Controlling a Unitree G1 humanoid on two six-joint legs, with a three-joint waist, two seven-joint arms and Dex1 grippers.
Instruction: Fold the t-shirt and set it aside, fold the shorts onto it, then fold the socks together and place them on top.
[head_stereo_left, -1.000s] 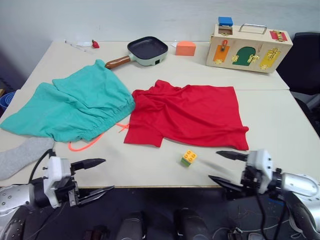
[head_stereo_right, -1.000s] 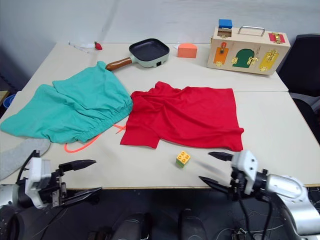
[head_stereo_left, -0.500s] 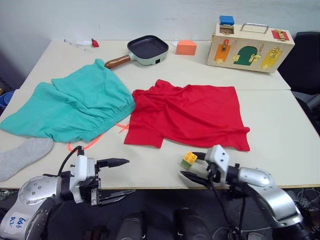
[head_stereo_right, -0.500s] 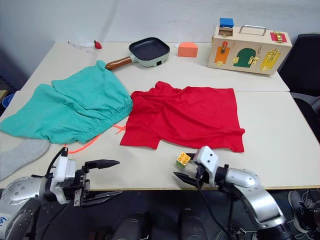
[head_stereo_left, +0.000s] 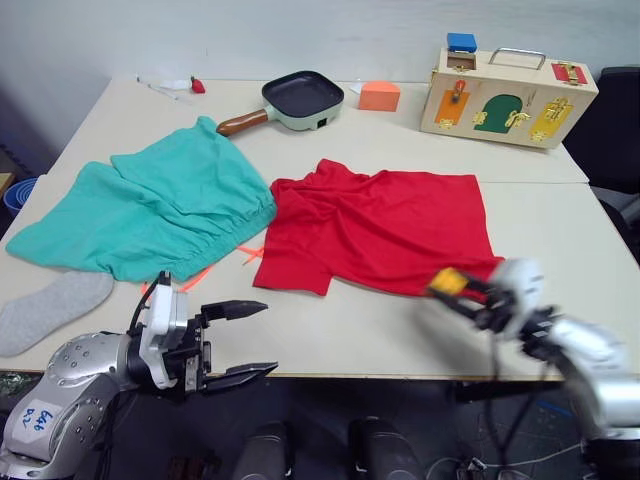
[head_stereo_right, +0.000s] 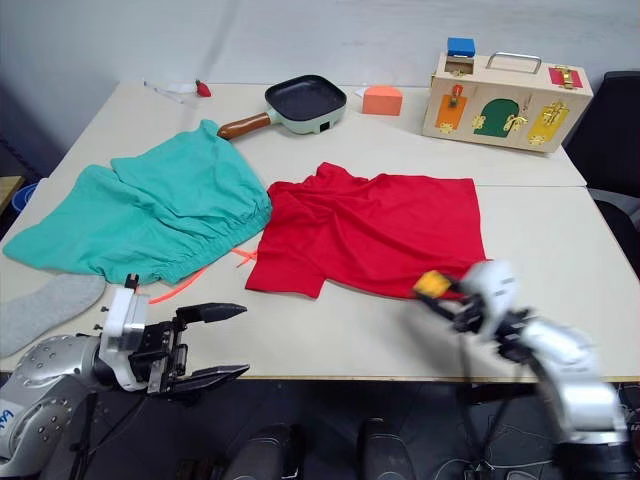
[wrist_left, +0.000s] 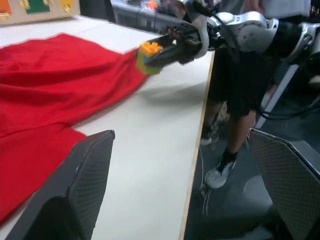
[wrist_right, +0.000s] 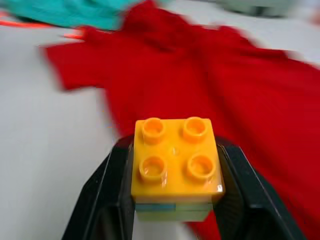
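Red t-shirt (head_stereo_left: 385, 232) spread flat on the table (head_stereo_left: 560, 240), right of centre, long axis running left to right across the robot's front, collar and sleeves toward the shorts, hem toward the right table edge. Teal shorts (head_stereo_left: 150, 205) lying just left of it, gathered waistband facing the shirt and almost touching it, orange drawstring (head_stereo_left: 200, 275) trailing out toward the near edge, legs fanned away to the far left. One grey sock (head_stereo_left: 52, 310) flat near the front left corner, long axis slanting from the near left edge up toward the shorts. Right gripper (wrist_right: 172, 187) clamped on a yellow toy brick (head_stereo_left: 450, 281), held over the shirt's near right corner; studs and both black fingers (wrist_right: 107, 195) pressed against the brick's sides plain in the right wrist view, blurred in the head views. Left gripper (head_stereo_left: 235, 340) hanging in front of the near table edge, fingers spread wide and holding nothing. From the left wrist view, brick and right gripper seen side-on above the shirt's edge. Along the far side: green pan (head_stereo_left: 295, 100), orange block (head_stereo_left: 380, 96), wooden latch box (head_stereo_left: 512, 84).
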